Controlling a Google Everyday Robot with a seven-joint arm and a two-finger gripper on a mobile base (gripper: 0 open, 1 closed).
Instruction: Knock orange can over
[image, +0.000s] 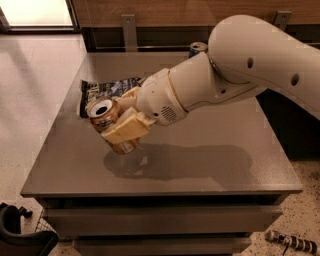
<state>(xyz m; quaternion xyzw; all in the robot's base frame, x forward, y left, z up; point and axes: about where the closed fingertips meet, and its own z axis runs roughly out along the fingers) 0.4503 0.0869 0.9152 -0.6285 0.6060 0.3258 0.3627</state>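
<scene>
The orange can (106, 116) is orange-gold with a silver top and an open mouth. It is tilted, top leaning toward the left, and held off the grey table (210, 150), with its shadow on the tabletop below. My gripper (122, 117) is shut on the can; one tan finger (125, 129) lies across its front side and the other sits behind it. My white arm reaches in from the upper right.
A dark snack bag (107, 90) lies on the table just behind the can. A blue-and-silver can (197, 49) stands at the table's back edge, mostly hidden by my arm. Drawer fronts sit below the tabletop.
</scene>
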